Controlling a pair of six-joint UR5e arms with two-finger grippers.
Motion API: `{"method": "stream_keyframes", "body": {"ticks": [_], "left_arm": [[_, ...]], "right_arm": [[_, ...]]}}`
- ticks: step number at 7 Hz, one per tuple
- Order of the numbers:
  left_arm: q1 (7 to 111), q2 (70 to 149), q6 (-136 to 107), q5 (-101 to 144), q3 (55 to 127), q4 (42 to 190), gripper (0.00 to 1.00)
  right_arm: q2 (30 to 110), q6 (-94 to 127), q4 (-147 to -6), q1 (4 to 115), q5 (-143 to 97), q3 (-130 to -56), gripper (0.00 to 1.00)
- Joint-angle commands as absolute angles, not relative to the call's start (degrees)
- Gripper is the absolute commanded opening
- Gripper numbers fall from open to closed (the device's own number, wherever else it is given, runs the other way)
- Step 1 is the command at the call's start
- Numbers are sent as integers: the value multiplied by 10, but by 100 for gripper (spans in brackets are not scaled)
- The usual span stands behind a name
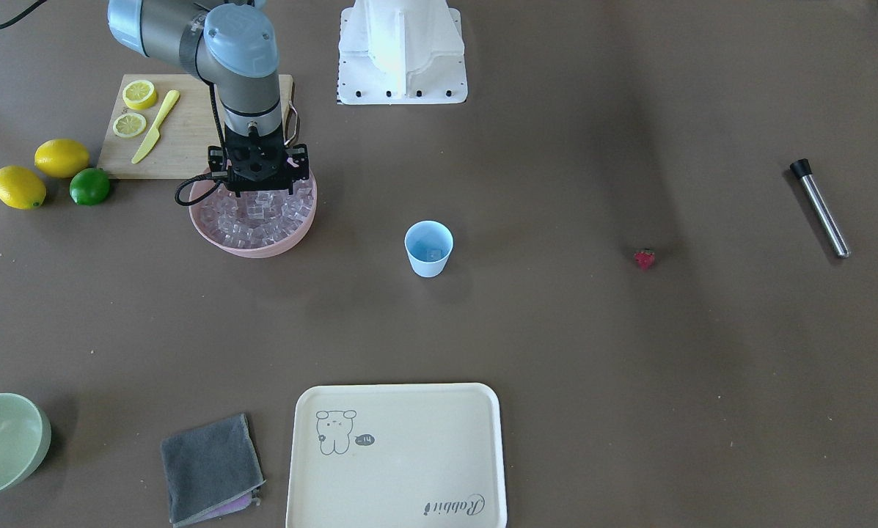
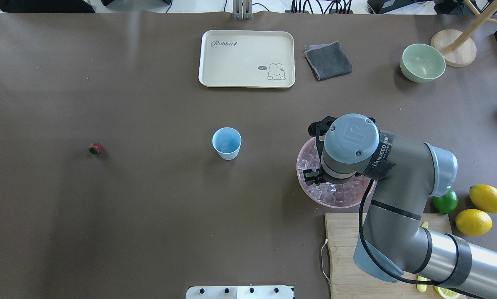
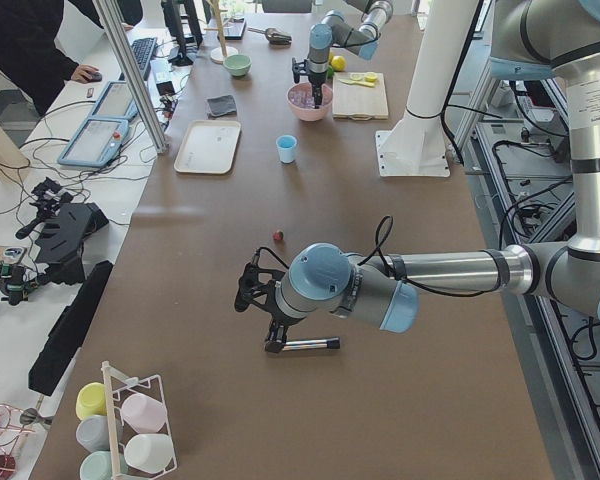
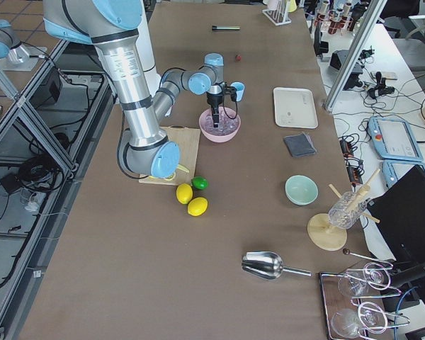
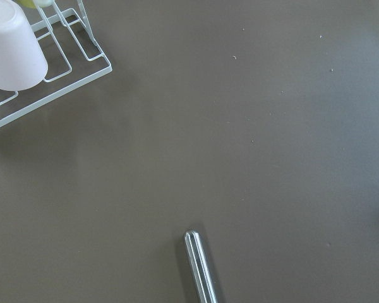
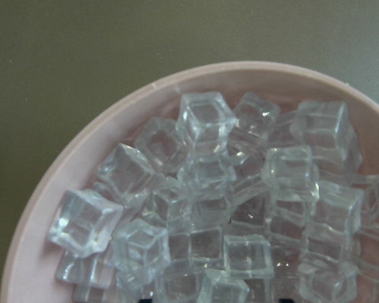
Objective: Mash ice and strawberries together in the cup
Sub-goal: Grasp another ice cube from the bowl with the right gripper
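Observation:
The light-blue cup (image 1: 429,248) stands upright mid-table, also in the overhead view (image 2: 226,143); one clear cube seems to lie inside it. Many ice cubes (image 6: 208,208) fill a pink bowl (image 1: 248,248). My right gripper (image 1: 261,189) hangs straight down into that bowl, just above the ice; two dark fingertips show apart at the wrist view's bottom edge, so it looks open and empty. The strawberry (image 1: 644,258) lies alone on the table. My left gripper (image 3: 271,335) hovers by the steel end of a muddler (image 1: 820,209); it is open.
A cutting board (image 1: 189,139) with lemon halves and a yellow knife lies behind the pink bowl. Two lemons and a lime (image 1: 89,186) sit beside it. A cream tray (image 1: 398,455), a grey cloth (image 1: 211,469) and a green bowl (image 1: 2,440) line the far edge. A cup rack (image 5: 25,50) is near the left wrist.

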State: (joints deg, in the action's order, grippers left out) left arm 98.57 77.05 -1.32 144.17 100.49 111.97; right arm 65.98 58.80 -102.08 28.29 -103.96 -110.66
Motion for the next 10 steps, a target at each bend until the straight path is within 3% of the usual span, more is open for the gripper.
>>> {"method": "stream_keyframes", "body": {"ticks": [1, 5, 6, 7, 9, 10], "left_arm": [[987, 770, -13, 1441, 1005, 1120, 99], [987, 771, -13, 1442, 1008, 1121, 99], [987, 770, -13, 1441, 1010, 1120, 99], [987, 770, -13, 1441, 1011, 1120, 99], [987, 770, -13, 1441, 1011, 1121, 99], [987, 770, -13, 1441, 1011, 1120, 99]], "right_arm": [[657, 585, -1020, 299, -1064, -1109, 57], [657, 585, -1019, 294, -1061, -1088, 57], [659, 584, -1013, 294, -1061, -1085, 52], [661, 576, -998, 294, -1060, -1071, 43], [656, 576, -979, 296, -1063, -1070, 8], [655, 576, -982, 303, -1068, -1077, 5]]}}
